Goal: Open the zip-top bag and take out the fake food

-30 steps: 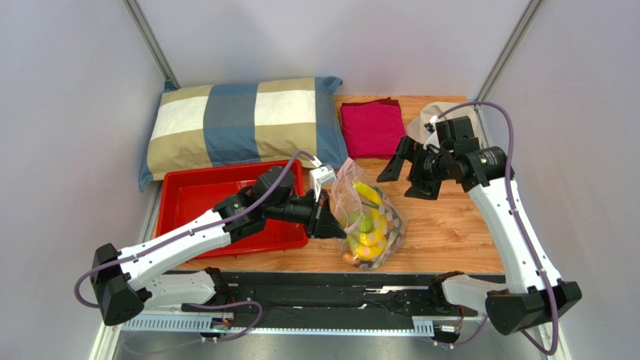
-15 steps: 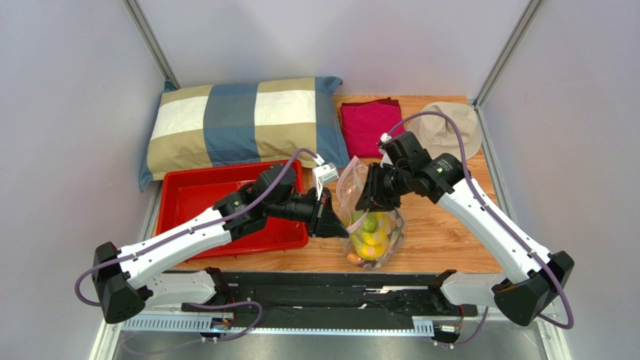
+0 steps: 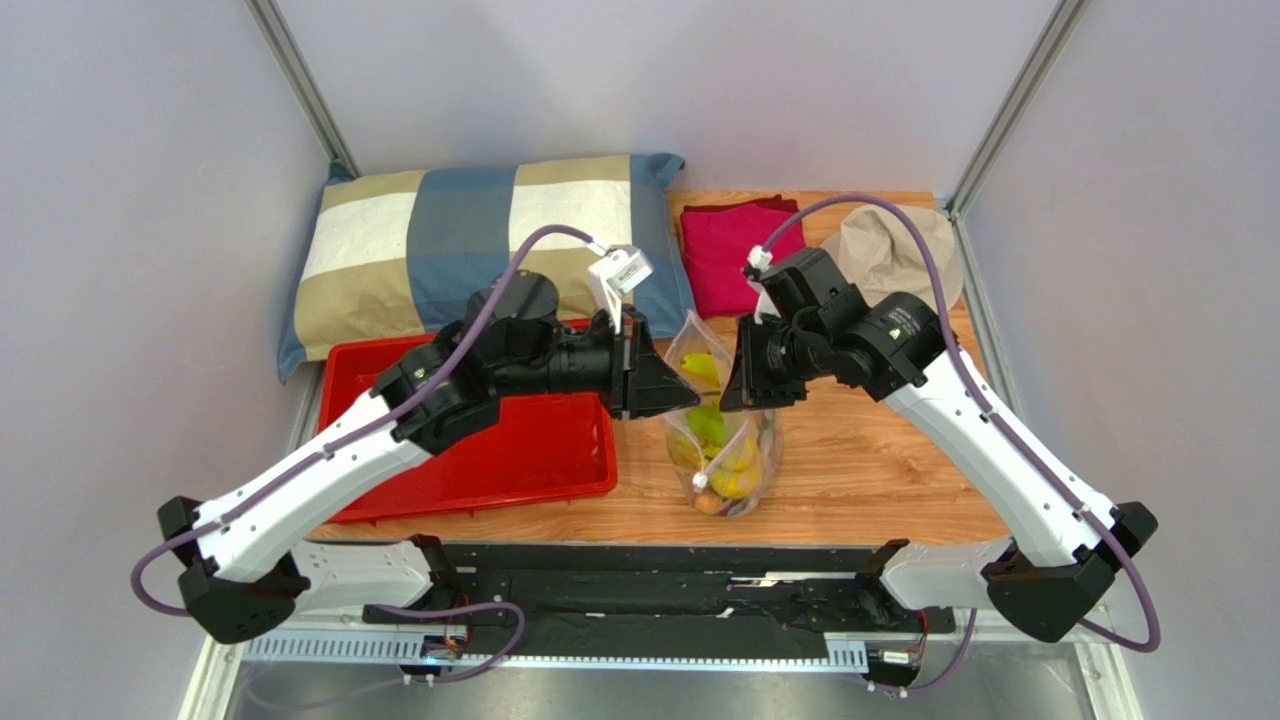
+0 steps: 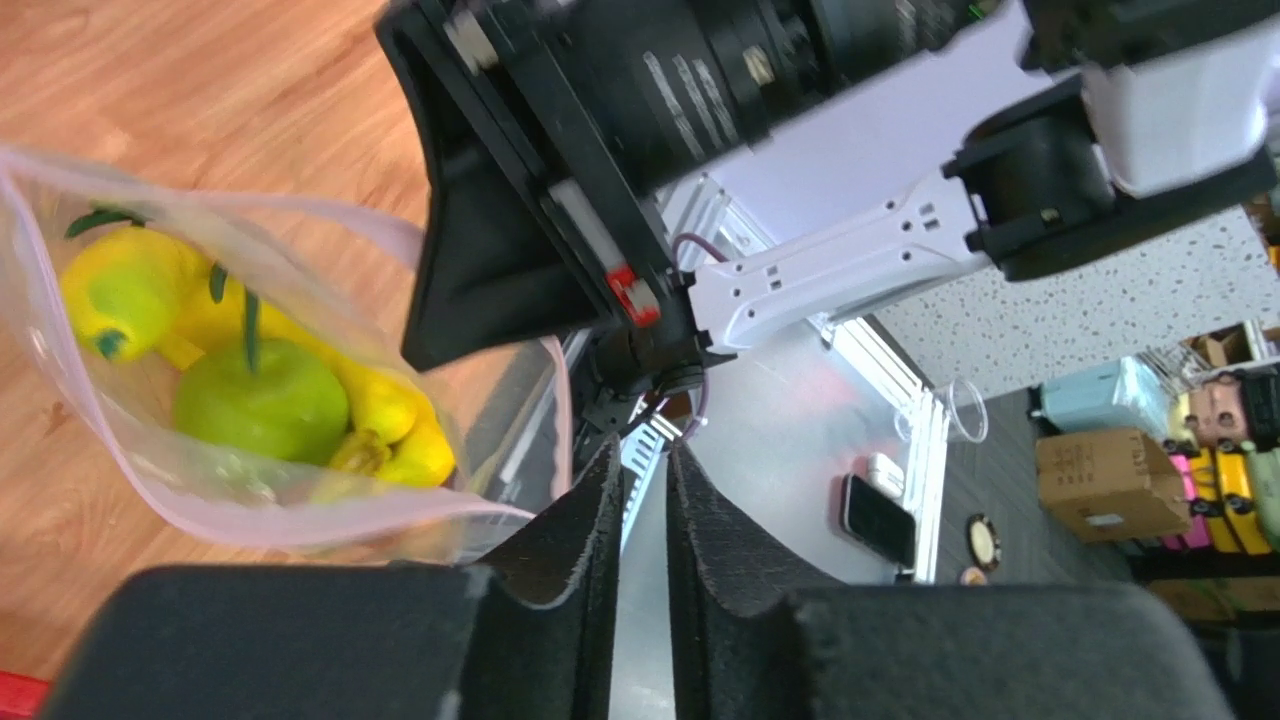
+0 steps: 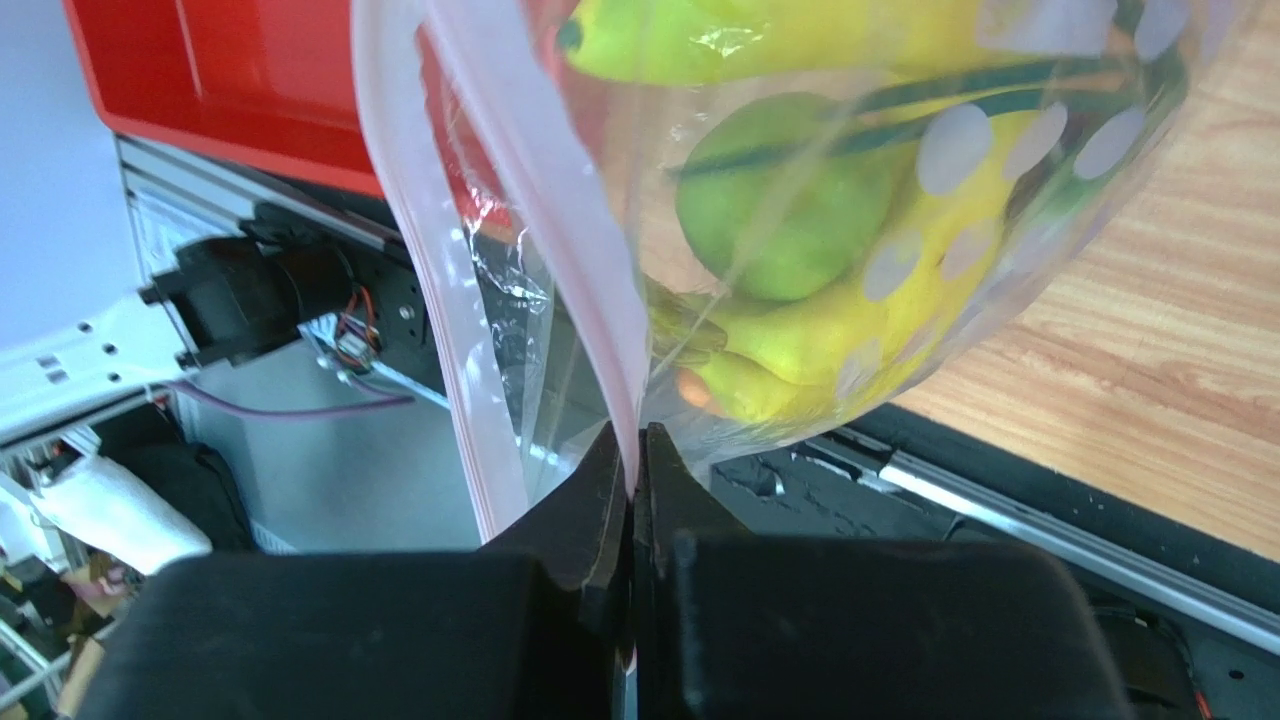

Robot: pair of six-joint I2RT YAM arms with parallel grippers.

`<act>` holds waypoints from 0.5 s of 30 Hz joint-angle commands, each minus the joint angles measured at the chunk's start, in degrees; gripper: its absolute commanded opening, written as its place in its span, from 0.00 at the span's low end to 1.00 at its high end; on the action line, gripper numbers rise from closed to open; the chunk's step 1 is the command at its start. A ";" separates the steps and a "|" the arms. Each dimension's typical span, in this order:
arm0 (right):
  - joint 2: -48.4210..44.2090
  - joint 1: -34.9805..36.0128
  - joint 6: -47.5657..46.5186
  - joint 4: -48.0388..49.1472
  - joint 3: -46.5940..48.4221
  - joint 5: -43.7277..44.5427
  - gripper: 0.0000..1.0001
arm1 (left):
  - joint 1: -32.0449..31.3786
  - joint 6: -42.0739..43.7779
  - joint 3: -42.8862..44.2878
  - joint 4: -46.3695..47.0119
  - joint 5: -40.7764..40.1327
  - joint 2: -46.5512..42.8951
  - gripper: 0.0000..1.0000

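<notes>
Right end effector [image 5: 631, 450] is clamped flat on one pink lip of the bag [image 3: 724, 450], with no gap between its fingers. Left end effector [image 4: 643, 495] is drawn narrow, a sliver of light between its fingers, and the other lip hangs free beside them.

The bag hangs between them over the middle of the bench [image 3: 902, 465], toward the near edge and just right of the red tray [image 3: 451, 405]. Its mouth is parted and the food [image 3: 721, 473] is heaped in the bottom. I cannot tell whether the bottom touches the wood.

My worry is the right grip. It is the only one, and the slick film carries all that weight. A harder pull could slip that lip free, so the bag would drop and spill fruit over the near edge. Pulling too far could also stretch or tear the plastic.
</notes>
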 commanded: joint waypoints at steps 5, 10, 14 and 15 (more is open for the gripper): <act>-4.70 0.86 1.62 1.99 -1.83 1.94 0.00 | 0.11 -1.44 4.75 -6.39 -0.13 12.63 0.17; -5.93 0.86 2.85 3.83 -3.32 0.01 0.00 | 0.11 5.06 2.81 -6.47 -2.24 15.27 0.19; -6.72 0.86 2.59 3.31 -3.50 -0.17 0.00 | 0.03 11.29 3.25 -7.18 -2.77 16.85 0.21; -6.98 0.95 2.50 3.22 -3.59 -0.08 0.00 | 0.03 12.62 3.25 -7.27 -1.81 17.03 0.22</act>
